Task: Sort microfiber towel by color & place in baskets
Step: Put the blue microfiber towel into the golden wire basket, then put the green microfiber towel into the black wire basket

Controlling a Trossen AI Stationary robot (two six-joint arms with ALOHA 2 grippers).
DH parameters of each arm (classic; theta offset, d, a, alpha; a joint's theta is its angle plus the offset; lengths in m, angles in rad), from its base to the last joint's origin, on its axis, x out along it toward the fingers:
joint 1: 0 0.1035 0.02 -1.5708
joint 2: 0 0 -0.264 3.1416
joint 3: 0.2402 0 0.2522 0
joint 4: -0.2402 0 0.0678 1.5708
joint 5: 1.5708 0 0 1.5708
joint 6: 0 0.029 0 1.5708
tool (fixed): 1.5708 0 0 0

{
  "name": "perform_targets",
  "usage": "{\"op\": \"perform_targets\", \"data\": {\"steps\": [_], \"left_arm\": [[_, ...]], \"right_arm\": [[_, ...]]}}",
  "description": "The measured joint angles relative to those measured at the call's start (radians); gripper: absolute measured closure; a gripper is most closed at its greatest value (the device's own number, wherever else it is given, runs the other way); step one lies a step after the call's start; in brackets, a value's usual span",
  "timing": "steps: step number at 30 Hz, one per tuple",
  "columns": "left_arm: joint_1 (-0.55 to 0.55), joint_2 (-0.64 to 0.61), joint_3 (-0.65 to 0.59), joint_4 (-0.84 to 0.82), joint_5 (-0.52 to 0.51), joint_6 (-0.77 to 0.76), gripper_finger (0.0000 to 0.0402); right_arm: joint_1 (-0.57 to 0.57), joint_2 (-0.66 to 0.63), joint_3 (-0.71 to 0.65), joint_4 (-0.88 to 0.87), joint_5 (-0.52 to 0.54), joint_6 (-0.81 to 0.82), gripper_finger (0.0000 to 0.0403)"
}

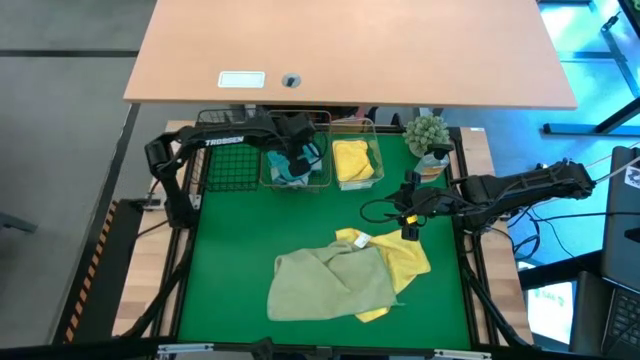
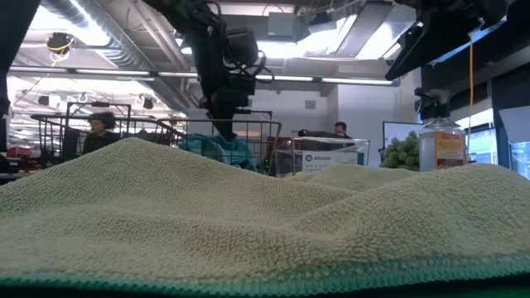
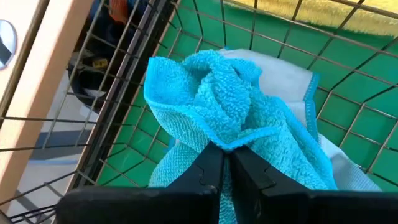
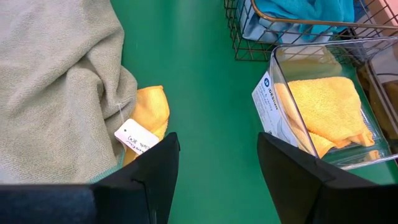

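My left gripper reaches down into the copper-coloured basket and is shut on a blue towel. The black basket stands to its left. To its right, the silvery, clear-walled basket holds a yellow towel. My right gripper hovers open above the green mat, near that basket's front. An olive-green towel lies crumpled on the mat over part of another yellow towel, which carries a white tag. My left gripper pinches a raised fold of the blue towel between its two fingers, coming from above and pointing down into the copper-coloured basket. The towel bunches up below the fingertips, slack. Its lower part lies inside the basket on a paler, blue-edged layer.
A small potted plant and a spray bottle stand at the mat's far right corner. A wooden desk sits beyond the baskets. Bare green mat lies between the baskets and the towel pile.
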Motion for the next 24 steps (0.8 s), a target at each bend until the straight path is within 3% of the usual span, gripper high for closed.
{"op": "perform_targets", "data": {"steps": [6, 13, 19, 24], "left_arm": [[-0.001, -0.009, 0.000, 0.000, -0.004, 0.000, 0.0375], [-0.002, -0.034, 0.007, -0.014, -0.013, -0.001, 0.0315], [-0.009, -0.038, 0.064, -0.092, -0.056, 0.000, 0.0269], [-0.019, -0.038, 0.153, -0.175, -0.058, 0.000, 0.0252]], "right_arm": [[0.000, 0.000, 0.000, 0.000, 0.000, 0.000, 0.0187], [0.000, 0.000, 0.000, 0.000, 0.000, 0.000, 0.0187], [0.000, 0.000, 0.000, -0.001, 0.000, 0.000, 0.0187], [0.000, 0.000, 0.000, 0.000, 0.000, 0.000, 0.0187]]}}
